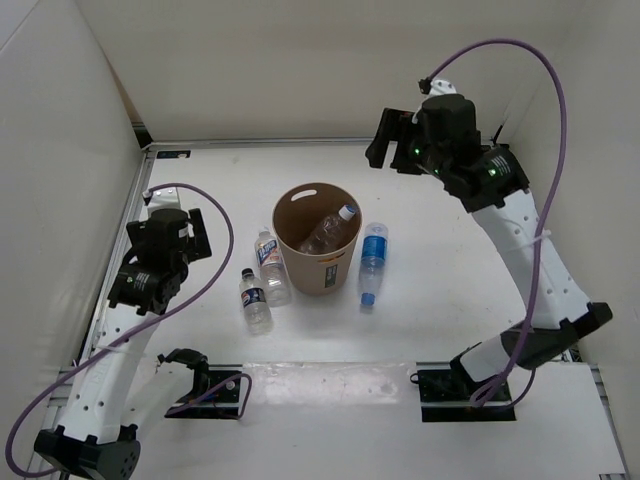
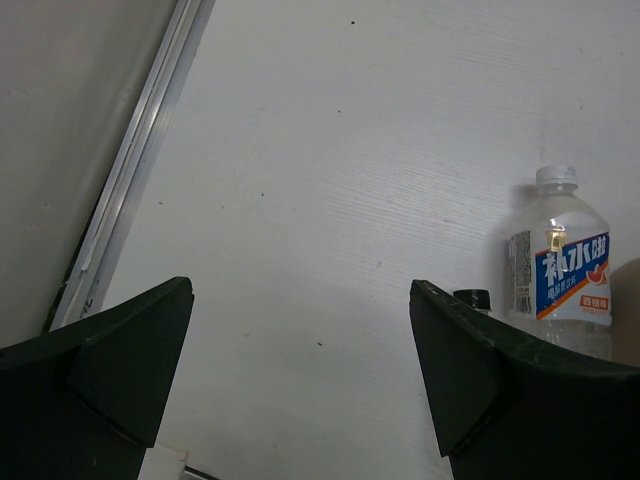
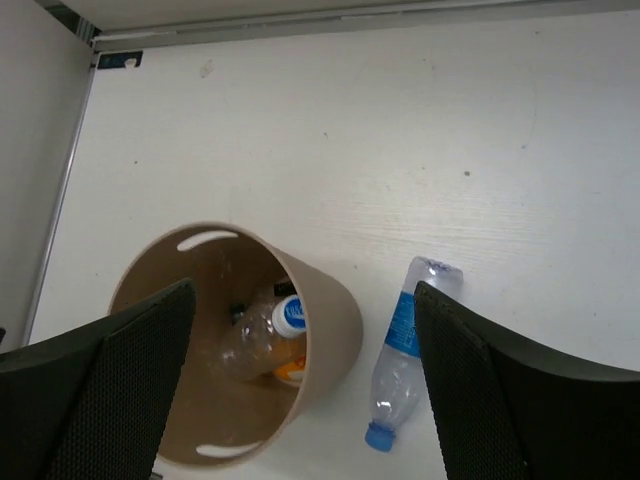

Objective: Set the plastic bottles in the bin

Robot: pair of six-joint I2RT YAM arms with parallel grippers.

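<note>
The tan bin (image 1: 320, 275) stands mid-table, and a clear plastic bottle (image 1: 330, 230) with a white cap leans inside it. A blue-labelled bottle (image 1: 372, 262) lies on the table just right of the bin. Left of the bin stand two bottles, one white-capped (image 1: 270, 266) and one dark-capped (image 1: 256, 300). My right gripper (image 1: 388, 142) hangs open and empty high behind the bin. In the right wrist view the bin (image 3: 335, 320), the bottle inside it (image 3: 260, 335) and the lying bottle (image 3: 403, 365) sit below the right gripper (image 3: 305, 290). My left gripper (image 1: 195, 235) is open, left of the standing bottles.
In the left wrist view the left gripper (image 2: 300, 290) frames bare table, with the white-capped bottle (image 2: 560, 285) and a black cap (image 2: 472, 297) at the right. White walls enclose the table on the left, back and right. A metal rail (image 2: 130, 170) runs along the left wall.
</note>
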